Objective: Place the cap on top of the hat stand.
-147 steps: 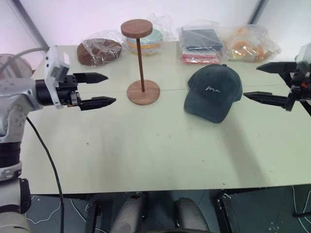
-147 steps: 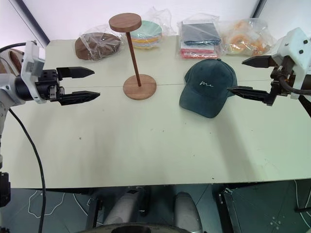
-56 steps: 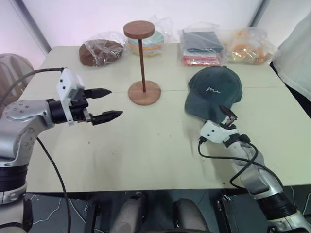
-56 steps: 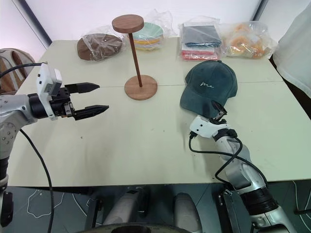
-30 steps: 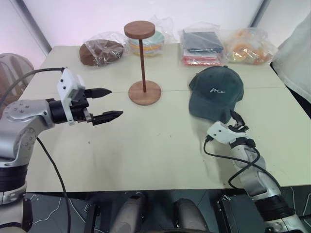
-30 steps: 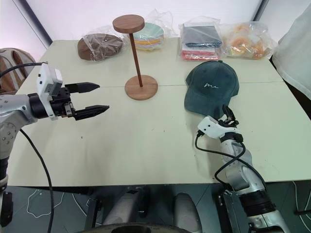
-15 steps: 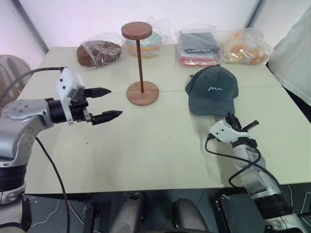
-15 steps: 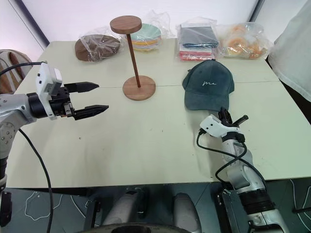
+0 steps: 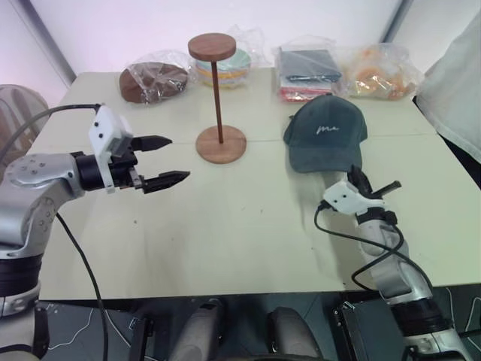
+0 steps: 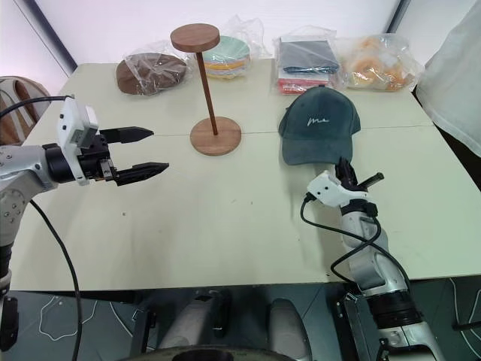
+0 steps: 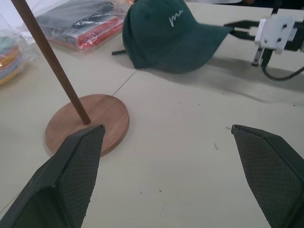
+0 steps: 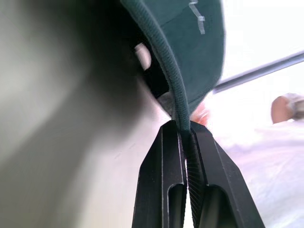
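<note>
Four clear plastic bags lie along the far edge of the table (image 9: 225,248). They hold a brown item (image 9: 152,79), coloured plates (image 9: 229,69), folded dark and red cloths (image 9: 310,71), and something orange (image 9: 379,71).

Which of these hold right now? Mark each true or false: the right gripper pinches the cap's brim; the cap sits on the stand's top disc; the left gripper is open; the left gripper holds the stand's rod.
1. The right gripper is shut on the brim of the dark green corduroy cap. True.
2. The cap rests on the brown wooden hat stand. False: the top disc is bare.
3. The left gripper is open. True.
4. The left gripper holds the stand's rod. False: it holds nothing.
</note>
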Robot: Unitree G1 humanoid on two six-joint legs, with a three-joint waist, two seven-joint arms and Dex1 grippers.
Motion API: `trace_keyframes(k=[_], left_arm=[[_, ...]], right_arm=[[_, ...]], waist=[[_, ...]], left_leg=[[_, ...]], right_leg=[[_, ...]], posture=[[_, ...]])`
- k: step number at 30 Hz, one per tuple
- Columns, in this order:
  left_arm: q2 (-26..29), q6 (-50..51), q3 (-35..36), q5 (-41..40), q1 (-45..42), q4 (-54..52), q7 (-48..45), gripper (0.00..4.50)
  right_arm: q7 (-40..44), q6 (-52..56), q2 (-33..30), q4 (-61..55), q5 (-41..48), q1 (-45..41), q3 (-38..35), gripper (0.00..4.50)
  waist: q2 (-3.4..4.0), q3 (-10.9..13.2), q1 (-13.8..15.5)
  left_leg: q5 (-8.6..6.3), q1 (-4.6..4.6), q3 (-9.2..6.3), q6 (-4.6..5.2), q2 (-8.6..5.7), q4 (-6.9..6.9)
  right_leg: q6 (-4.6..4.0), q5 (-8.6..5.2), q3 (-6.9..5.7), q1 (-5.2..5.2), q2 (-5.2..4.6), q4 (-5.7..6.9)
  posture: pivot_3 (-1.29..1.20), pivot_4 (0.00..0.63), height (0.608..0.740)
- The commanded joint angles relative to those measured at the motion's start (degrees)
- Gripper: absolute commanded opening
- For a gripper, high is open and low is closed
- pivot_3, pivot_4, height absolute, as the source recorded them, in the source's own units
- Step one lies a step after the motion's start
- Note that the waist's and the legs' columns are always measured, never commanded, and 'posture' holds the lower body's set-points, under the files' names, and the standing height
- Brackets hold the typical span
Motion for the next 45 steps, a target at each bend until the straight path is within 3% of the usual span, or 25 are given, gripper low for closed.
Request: trace_keyframes(k=[1, 14, 29, 36, 45], left_arm=[[-0.29, -1.82, 0.4, 0.77, -1.09, 0.71, 0.14, 4.5], [-2.99, -5.64, -0.74, 4.53, -2.74, 7.22, 0.87, 4.5], [-5.76, -7.79, -2.62, 7.24, -4.7, 9.59, 1.21, 4.5], [-5.67, -8.76, -2.34, 8.86, -4.88, 10.07, 1.68, 4.5], [-5.11, -8.23, -1.38, 9.14, -3.6, 8.69, 2.18, 4.5]], right_arm=[[1.21, 0.07, -0.02, -7.24, 0.87, -2.54, -2.92, 0.07], [10.49, 7.88, 3.89, -15.96, 2.68, -20.42, -2.18, 0.07], [9.91, 7.6, 13.87, -7.61, 2.02, -36.55, 5.1, 0.07], [8.92, 5.35, 18.26, -2.37, 2.5, -39.77, 8.74, 0.07], [9.91, 4.57, 21.37, -3.84, 1.89, -36.5, 12.68, 0.07]], waist=[[0.0, 0.0, 0.02], [0.0, 0.0, 0.06], [0.0, 0.01, -0.19], [0.0, 0.0, -0.3], [0.0, 0.0, -0.25]], left_leg=[[0.0, 0.0, 0.0, 0.0, 0.0, 0.0], [0.01, -0.02, 0.0, -0.01, 0.0, -0.03], [0.1, -0.04, -0.01, -0.16, -0.01, -0.08], [0.16, -0.04, -0.01, -0.26, -0.01, -0.13], [0.17, -0.05, -0.01, -0.28, -0.01, -0.14]], right_leg=[[0.0, 0.0, 0.0, 0.0, 0.0, 0.0], [0.0, 0.0, -0.01, -0.05, -0.01, 0.02], [0.0, 0.0, -0.02, -0.12, -0.01, 0.04], [0.0, 0.0, -0.01, -0.14, 0.0, 0.05], [0.0, 0.0, -0.01, -0.21, 0.02, 0.06]], posture=[[0.0, 0.15, 0.74], [0.0, 0.15, 0.74], [0.0, 0.15, 0.74], [0.0, 0.15, 0.74], [0.0, 0.15, 0.74]])
